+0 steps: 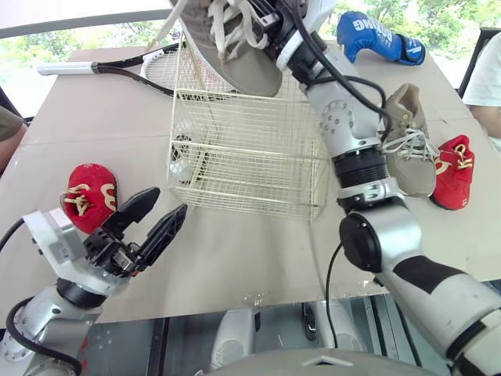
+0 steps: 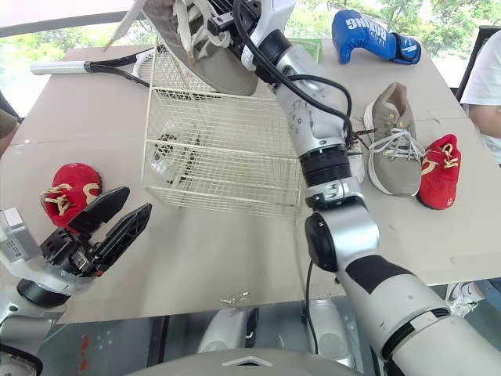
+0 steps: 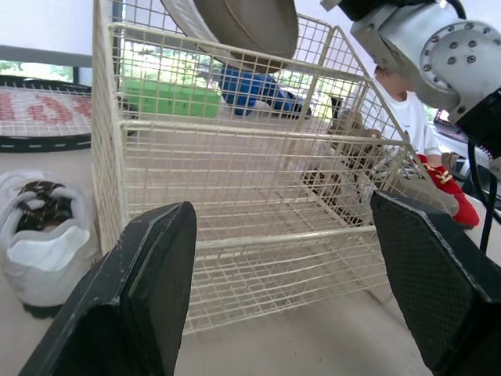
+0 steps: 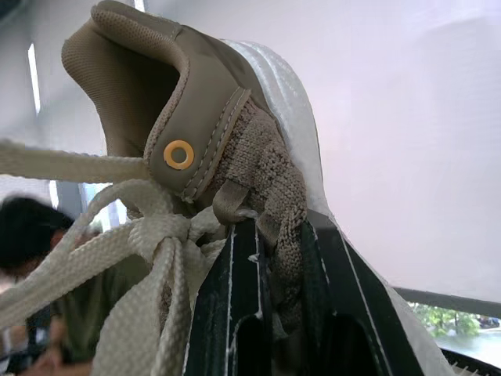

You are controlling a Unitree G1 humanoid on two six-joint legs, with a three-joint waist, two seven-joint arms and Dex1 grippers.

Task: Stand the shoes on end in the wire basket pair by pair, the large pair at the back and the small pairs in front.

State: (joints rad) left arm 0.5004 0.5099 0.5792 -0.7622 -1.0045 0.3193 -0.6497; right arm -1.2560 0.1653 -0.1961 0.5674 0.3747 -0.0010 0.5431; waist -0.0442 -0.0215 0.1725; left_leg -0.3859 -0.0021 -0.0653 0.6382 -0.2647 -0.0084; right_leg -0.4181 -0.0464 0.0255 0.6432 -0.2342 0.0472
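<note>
Jaws: R gripper (image 4: pixel 278 223) pressed tight on the knit upper of the held tan shoe (image 1: pixel 235 55), which hangs toe-down over the far rim of the wire basket (image 1: pixel 243 149). L gripper (image 1: pixel 166 202) spread wide, nothing in it, low over the table (image 1: pixel 235 258) near-left, just beside a red shoe (image 1: pixel 90 196). Other tan shoe (image 1: pixel 411 149) lies right of the basket, w/ 2nd red shoe (image 1: pixel 454 172) right beside it. White shoe (image 3: pixel 43 243) sits outside the basket's left wall. Racket (image 1: pixel 117 69) far left, blue glove (image 1: pixel 376 35) far right.

Knit-cloth shoe (image 4: pixel 266 172) (matt), wire basket (image 1: pixel 250 157)
</note>
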